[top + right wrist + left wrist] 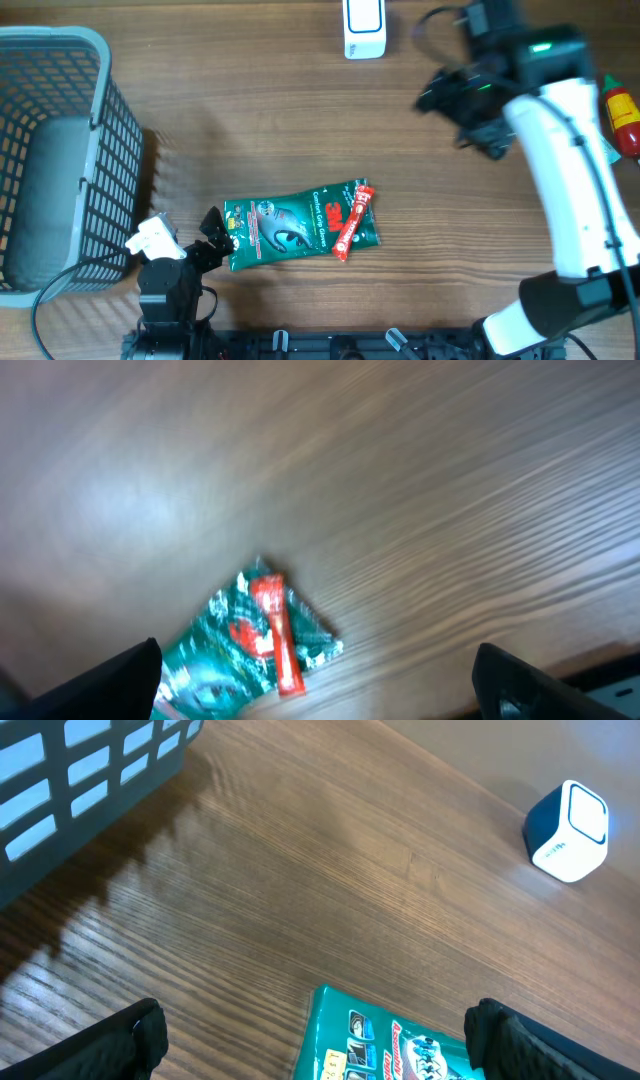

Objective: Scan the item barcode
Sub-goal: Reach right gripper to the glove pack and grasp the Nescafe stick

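Note:
The item, a flat green package [295, 225] with a red strip [352, 222] across its right end, lies on the wooden table. Its left end [390, 1040] lies below and just ahead of the fingers of my left gripper [216, 235], which stands open without touching. The left fingertips [135, 1038] frame that corner in the left wrist view. My right gripper [452, 100] hangs open at the back right, well away from the package [250, 645], with nothing between its fingers [530, 685]. A white and blue scanner [363, 28] stands at the table's far edge, also the scanner [568, 832] in the left wrist view.
A grey mesh basket [60, 150] fills the left side, close to my left arm; its wall [80, 770] shows in the left wrist view. A red bottle [620, 110] stands at the right edge behind the right arm.

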Controlling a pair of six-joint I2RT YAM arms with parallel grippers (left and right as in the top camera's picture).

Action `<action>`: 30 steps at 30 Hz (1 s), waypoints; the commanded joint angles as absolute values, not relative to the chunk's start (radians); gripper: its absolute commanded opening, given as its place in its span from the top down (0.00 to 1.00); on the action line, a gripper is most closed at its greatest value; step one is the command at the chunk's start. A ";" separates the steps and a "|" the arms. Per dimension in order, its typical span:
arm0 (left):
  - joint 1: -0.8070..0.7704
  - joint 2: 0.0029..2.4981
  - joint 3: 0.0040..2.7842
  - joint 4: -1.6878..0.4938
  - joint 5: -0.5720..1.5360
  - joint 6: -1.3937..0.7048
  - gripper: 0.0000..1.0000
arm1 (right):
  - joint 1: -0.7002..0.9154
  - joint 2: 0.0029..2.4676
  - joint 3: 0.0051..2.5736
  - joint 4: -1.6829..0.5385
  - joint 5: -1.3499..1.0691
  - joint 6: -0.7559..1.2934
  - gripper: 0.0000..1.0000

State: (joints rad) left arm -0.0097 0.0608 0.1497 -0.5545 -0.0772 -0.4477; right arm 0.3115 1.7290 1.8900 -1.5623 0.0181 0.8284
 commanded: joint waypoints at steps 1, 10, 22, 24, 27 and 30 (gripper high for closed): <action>-0.004 0.056 0.150 -0.557 -0.068 -0.453 0.00 | 0.487 1.744 1.765 -1.497 0.006 0.871 0.00; -0.004 0.056 0.150 -0.558 -0.068 -0.453 0.00 | 0.735 1.823 1.344 -1.152 -0.002 1.075 0.09; -0.004 0.056 0.150 -0.558 -0.068 -0.453 0.00 | 0.761 2.088 1.373 -1.113 -0.028 1.072 0.37; -0.004 0.056 0.150 -0.558 -0.068 -0.453 0.00 | 0.749 2.087 1.373 -1.131 -0.027 1.100 0.42; -0.004 0.056 0.150 -0.558 -0.068 -0.453 0.00 | 0.742 2.087 1.372 -1.148 -0.024 1.094 0.57; -0.004 0.056 0.150 -0.558 -0.068 -0.453 0.00 | 0.736 2.087 1.373 -1.149 -0.029 0.990 0.87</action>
